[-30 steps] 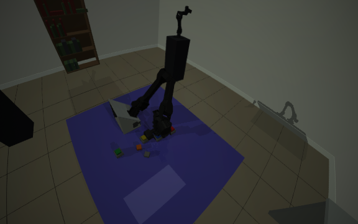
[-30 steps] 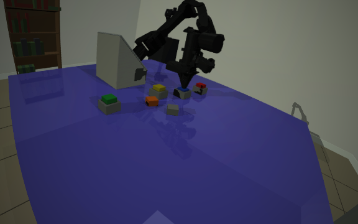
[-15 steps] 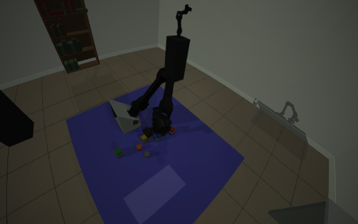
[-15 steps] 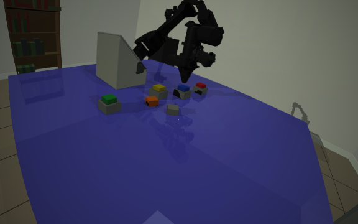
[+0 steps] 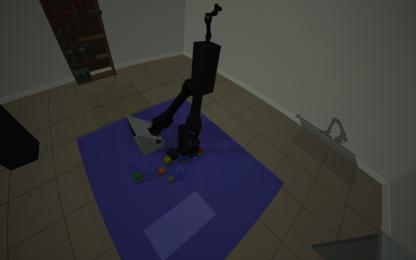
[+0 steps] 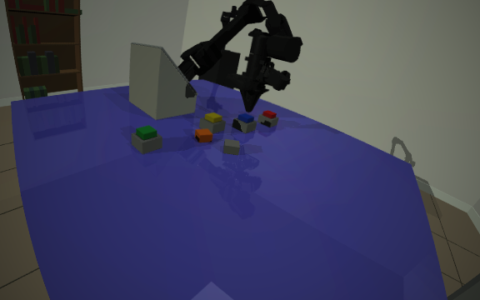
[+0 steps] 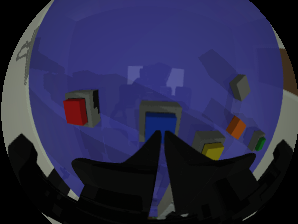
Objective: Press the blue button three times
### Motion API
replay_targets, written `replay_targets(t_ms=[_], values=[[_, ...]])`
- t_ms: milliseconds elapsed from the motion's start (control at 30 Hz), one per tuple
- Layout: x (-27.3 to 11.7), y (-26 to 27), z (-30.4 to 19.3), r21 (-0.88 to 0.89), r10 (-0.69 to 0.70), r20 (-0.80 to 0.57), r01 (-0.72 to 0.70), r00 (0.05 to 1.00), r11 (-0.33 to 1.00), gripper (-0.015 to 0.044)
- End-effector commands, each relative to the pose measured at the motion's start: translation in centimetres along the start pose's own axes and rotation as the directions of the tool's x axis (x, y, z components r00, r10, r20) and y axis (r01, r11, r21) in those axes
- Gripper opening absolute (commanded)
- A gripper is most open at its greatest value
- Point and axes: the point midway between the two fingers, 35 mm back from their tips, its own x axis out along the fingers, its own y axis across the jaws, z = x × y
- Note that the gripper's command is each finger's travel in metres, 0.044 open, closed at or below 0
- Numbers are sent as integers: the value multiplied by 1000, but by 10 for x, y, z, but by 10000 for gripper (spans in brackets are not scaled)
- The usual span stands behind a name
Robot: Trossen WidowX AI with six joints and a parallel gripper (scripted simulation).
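So we've got the black parallel-jaw gripper pressed together into one point with nothing between its fingers, hanging just above the square blue push-button on its grey base, which sits on the glossy purple table between the yellow push-button on a grey base and the small red push-button on a grey base. From the exterior view there looks to be a small gap between tip and cap, so we'd guess the button is up right now, not bottomed out. What worries us is how tight that row is: if we come down a bit off to either side we could clip the yellow or the red one, and either counts as a wrong press. A shallow push that doesn't bottom out would be just as bad, since it may not register, and we can't tell from these shots how many presses are already in. The little orange block and the small grey block sit just in front of the row, near enough that a sloppy retreat toward the front could nudge them. The green push-button on a grey base is well off to the side and less of a concern. As for what's hard to see: in the top view the arm covers most of the blue button, the wrist view has the closed fingers blocking the near edge of the cap, and everything's dim enough that the exact tip-to-cap gap is honestly a guess
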Motion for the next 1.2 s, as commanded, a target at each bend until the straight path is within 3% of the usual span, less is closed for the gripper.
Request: replay_targets(t_ms=[0, 933, 1067, 1167], values=[[8, 0, -3, 11, 6, -10, -5, 1000, 1000, 20], [22, 1, -4, 11, 7, -10, -7, 1000, 1000, 20], [-10, 0, -3, 11, 5, -10, -5, 1000, 1000, 20], [-12, 0, -4, 11, 6, -10, -6, 1000, 1000, 20]])
